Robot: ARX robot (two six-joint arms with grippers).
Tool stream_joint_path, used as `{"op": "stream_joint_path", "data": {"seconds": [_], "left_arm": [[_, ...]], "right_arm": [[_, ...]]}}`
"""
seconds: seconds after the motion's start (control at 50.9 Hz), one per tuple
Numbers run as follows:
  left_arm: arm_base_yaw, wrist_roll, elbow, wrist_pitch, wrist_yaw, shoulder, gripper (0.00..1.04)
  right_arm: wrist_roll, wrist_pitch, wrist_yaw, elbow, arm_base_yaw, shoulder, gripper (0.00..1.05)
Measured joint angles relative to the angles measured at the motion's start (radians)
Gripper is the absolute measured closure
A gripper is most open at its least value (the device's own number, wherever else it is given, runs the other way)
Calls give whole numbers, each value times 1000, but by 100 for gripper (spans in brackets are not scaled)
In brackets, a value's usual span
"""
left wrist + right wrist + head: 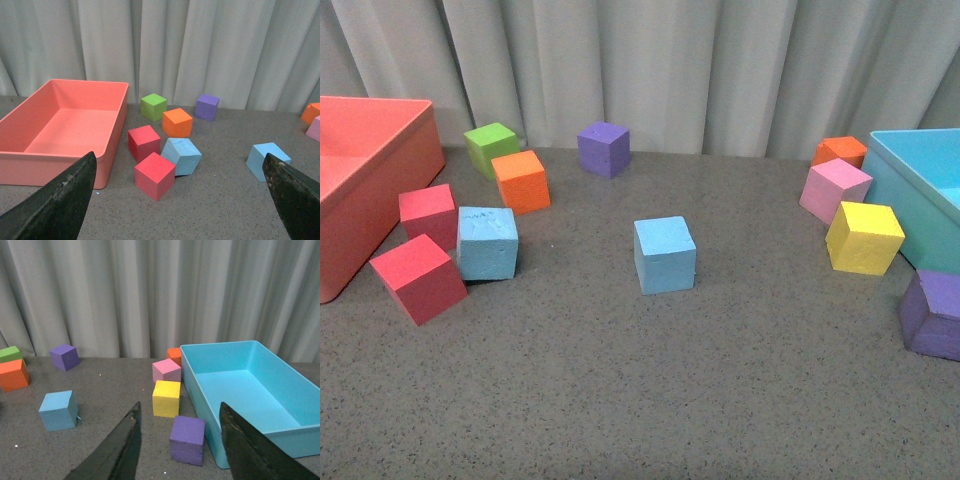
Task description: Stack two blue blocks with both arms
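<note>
Just beside the coral bin [380, 200], off its long outer wall, the scuffed blue block [487, 243] stands flat on the grey table [650, 400]. A near red cube [418, 278] and a far red cube [428, 215] sit close against it, between it and the bin. The second blue block [665, 254] sits upright and alone, well apart from the coral bin, toward the table's middle. An orange cube [521, 181], a green cube [491, 149] and a purple cube [604, 149] lie beyond the bin's far corner. The left gripper [178, 157] hovers near the coral bin, its fingers spread wide and empty. The right gripper [180, 406] is well apart from the coral bin, by the turquoise bin [250, 390]. Its fingers are also parted and hold nothing.
</note>
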Motion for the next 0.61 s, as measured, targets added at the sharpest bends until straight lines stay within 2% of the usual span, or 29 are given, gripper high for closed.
{"op": "stream_joint_path", "data": {"seconds": [0.059, 0.256, 0.354, 0.413, 0.491, 0.609], "left_arm": [[0, 0, 0, 0, 0, 0, 7], [0, 0, 0, 0, 0, 0, 7], [-13, -50, 49, -134, -90, 109, 7], [-15, -59, 54, -117, -104, 215, 7], [-32, -74, 75, 16, -119, 409, 7], [-90, -63, 226, 309, -127, 857, 7]], "right_arm": [[0, 0, 0, 0, 0, 0, 42], [1, 0, 0, 0, 0, 0, 8], [0, 0, 0, 0, 0, 0, 10], [0, 0, 0, 0, 0, -1, 10], [0, 0, 0, 0, 0, -1, 10], [0, 0, 0, 0, 0, -1, 10]]}}
